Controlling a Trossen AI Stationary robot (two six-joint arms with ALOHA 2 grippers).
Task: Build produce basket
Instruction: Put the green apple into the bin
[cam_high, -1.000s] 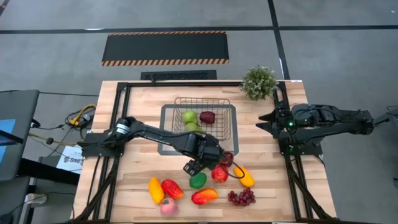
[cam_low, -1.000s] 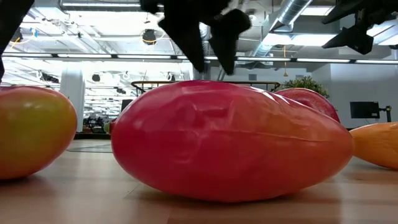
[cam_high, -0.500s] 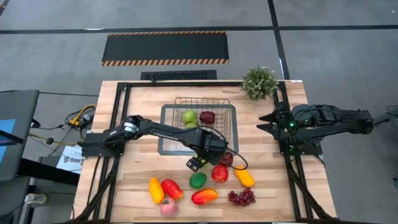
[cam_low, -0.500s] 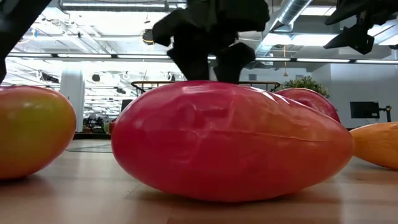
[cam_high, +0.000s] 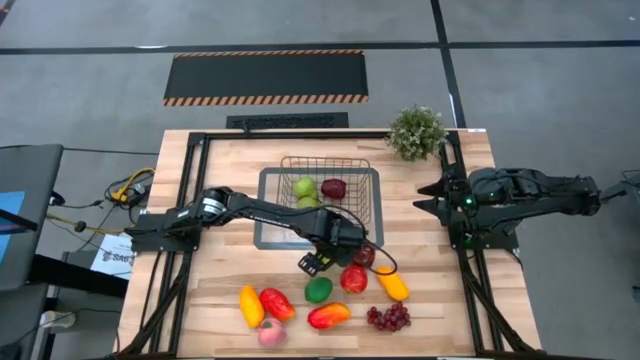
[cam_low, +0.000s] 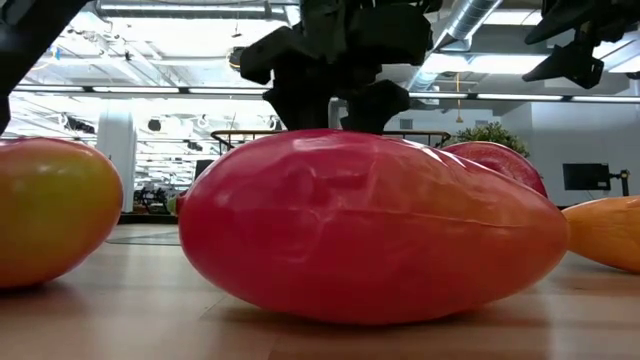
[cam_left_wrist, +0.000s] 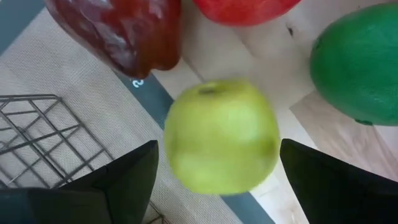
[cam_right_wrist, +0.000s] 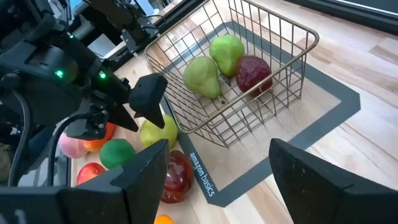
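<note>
1. My left gripper (cam_high: 312, 263) hangs low over the wooden counter (cam_high: 220, 290), fingers spread; a round yellow-green toy apple (cam_left_wrist: 221, 137) sits between them, not yet pinched.
2. The rectangular wire-mesh basket (cam_high: 370, 195) stands just beyond that gripper on a flat grey tray (cam_high: 268, 205), holding two green fruits and a maroon one.
3. A glossy dark-red fruit (cam_left_wrist: 124, 31) and a round green fruit (cam_left_wrist: 360, 62) lie just beside the apple.
4. My right gripper (cam_high: 425, 196) waits well apart at the counter's edge, fingers spread, empty.
</note>
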